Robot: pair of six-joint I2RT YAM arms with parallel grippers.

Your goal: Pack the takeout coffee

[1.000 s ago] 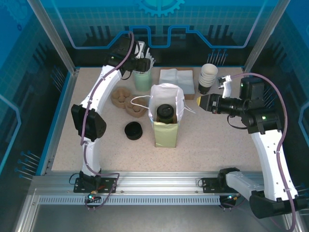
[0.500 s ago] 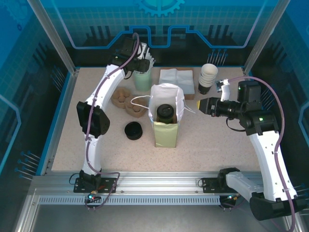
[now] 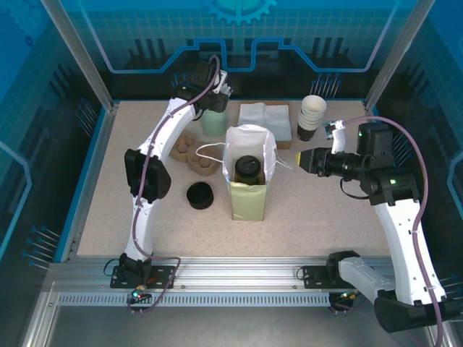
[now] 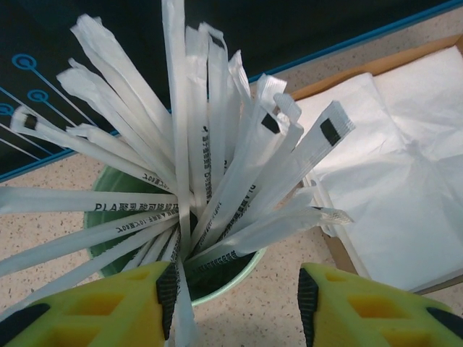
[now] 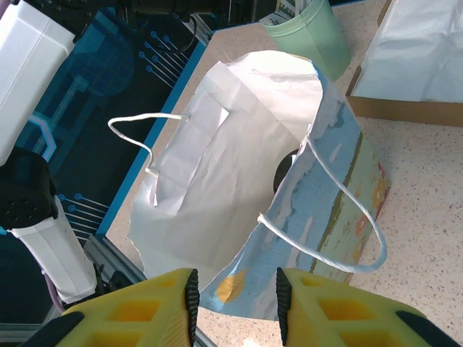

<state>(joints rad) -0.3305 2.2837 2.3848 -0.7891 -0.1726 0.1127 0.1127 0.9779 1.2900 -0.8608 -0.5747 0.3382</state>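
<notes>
— What had changed?
— The left arm (image 3: pixel 165 134) had swung over the green tumbler (image 3: pixel 213 123), its left gripper (image 4: pixel 235 293) part open, gripping nothing, astride the wrapped straws (image 4: pixel 210 144). The right gripper (image 5: pixel 233 296), jaws parted and empty, had stayed beside the paper bag (image 3: pixel 249 141).
— And the coffee?
— The takeout coffee (image 3: pixel 248 168) sat lidded inside it; a straw looked next. Speckled surface (image 3: pixel 325 217), blue-walled room (image 3: pixel 29 108).

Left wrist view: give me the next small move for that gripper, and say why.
Probably lower slightly and close the left gripper on one paper-wrapped stick: its fingers stand open over the green tumbler, that wrapper beside one of them. The lidded coffee cup already sits in the paper bag.
</notes>
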